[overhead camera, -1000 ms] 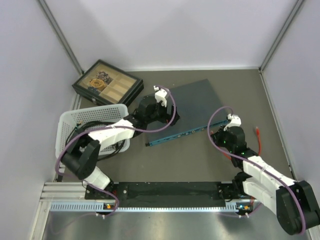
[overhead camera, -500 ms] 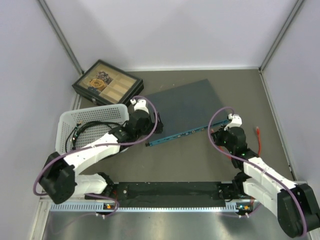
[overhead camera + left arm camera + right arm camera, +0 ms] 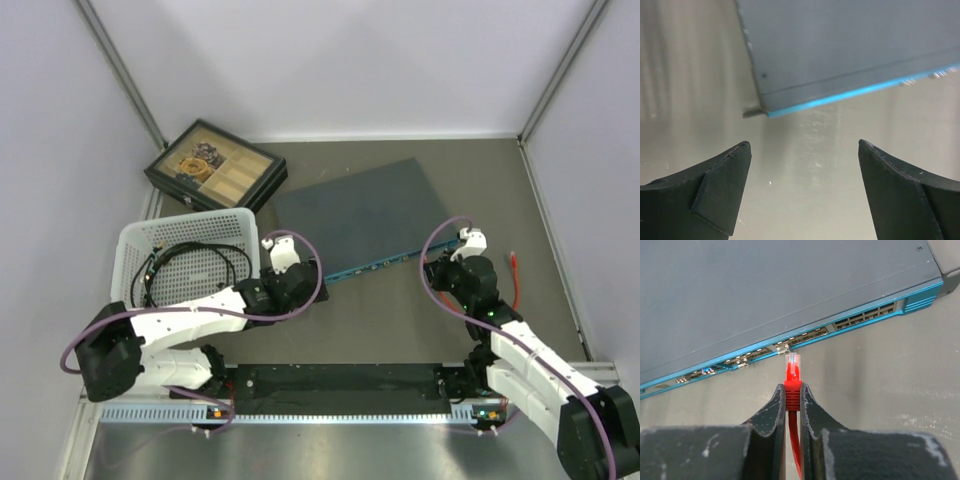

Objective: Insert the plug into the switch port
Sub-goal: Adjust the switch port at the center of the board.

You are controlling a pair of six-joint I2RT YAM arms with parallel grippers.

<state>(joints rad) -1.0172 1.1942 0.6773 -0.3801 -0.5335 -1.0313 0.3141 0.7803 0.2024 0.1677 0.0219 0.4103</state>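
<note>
I am pinching the red plug [image 3: 793, 365] in my right gripper [image 3: 792, 390], its tip just short of the port row [image 3: 800, 337] ahead on the switch [image 3: 765, 290], insertion pending; my left gripper [image 3: 803, 145] is gaping wide, empty.

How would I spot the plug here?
Find the flat dark blue-grey switch mid-table. Just short of its teal socket edge, the right arm's jaws pinch the plug: a clear tip on a red boot.

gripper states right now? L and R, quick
Left gripper: open, holding nothing.
Right gripper: closed on the red plug, tip just short of the switch ports.
</note>
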